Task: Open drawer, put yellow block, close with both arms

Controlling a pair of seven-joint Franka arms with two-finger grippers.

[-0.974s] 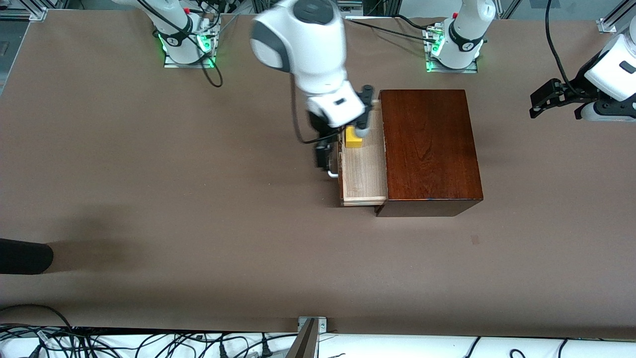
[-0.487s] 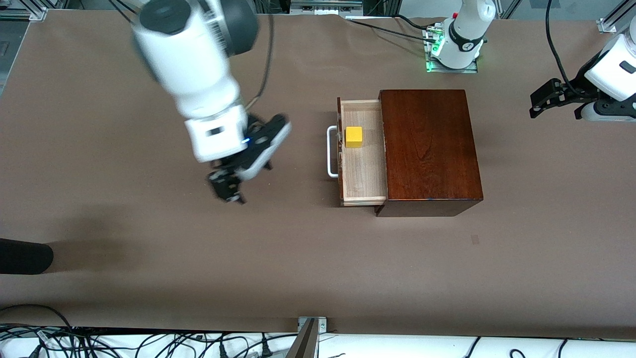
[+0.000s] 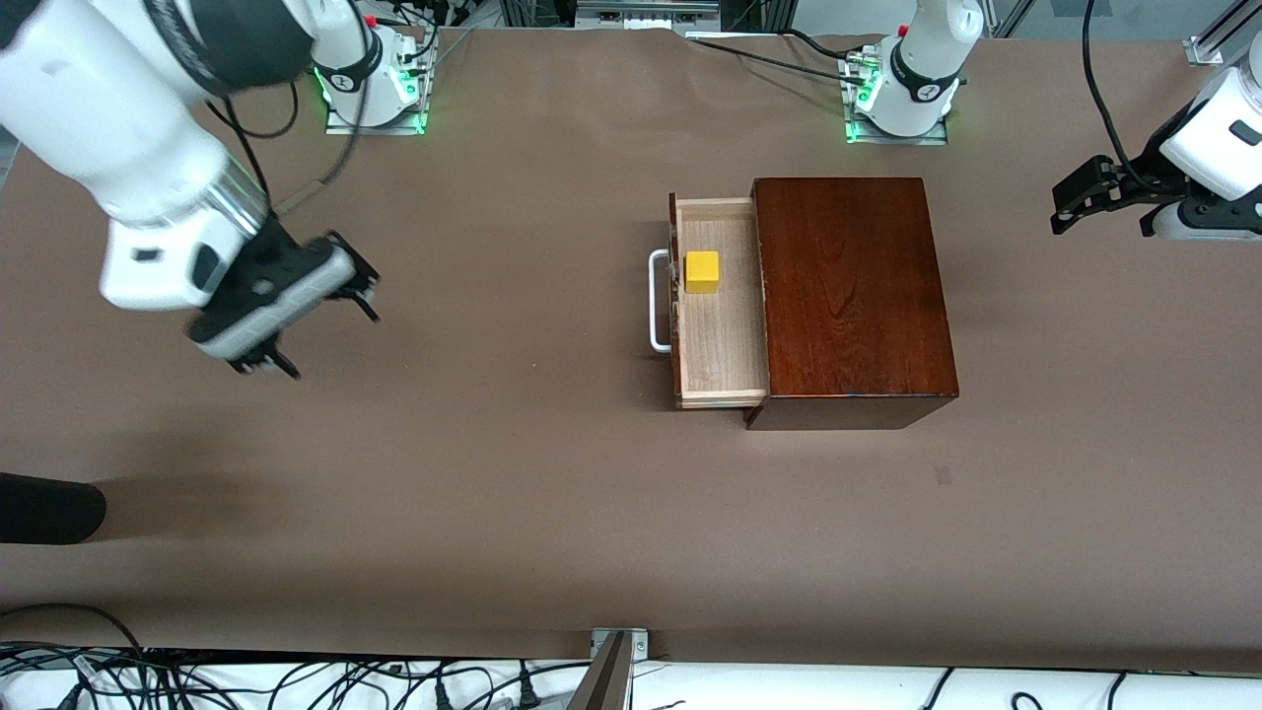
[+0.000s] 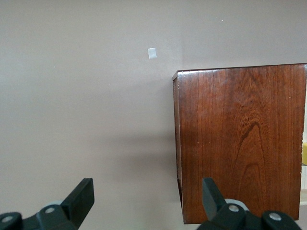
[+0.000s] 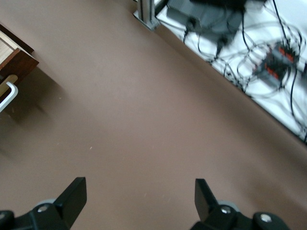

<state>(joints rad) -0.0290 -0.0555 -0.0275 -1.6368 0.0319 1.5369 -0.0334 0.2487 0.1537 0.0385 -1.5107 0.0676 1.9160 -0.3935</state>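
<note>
Hovering your right gripper point(image 3: 311, 320) over bare table point(image 3: 493, 473) toward the right arm's end — fingers spread wide, gripping nothing, well apart from the box. Moving along, you're seeing the drawer point(image 3: 718, 335) sitting pulled open, white handle point(image 3: 657, 301) pointing toward the right arm's end, yellow block point(image 3: 702, 271) lying inside it on the pale tray. The mahogany box point(image 3: 848, 296) is sitting beside. Your left gripper point(image 3: 1080, 202) is waiting over the table's left-arm end — fingers apart, empty.

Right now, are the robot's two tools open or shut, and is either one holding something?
Left tool: open, holding nothing, over the table beside the wooden box.
Right tool: open, holding nothing.
</note>
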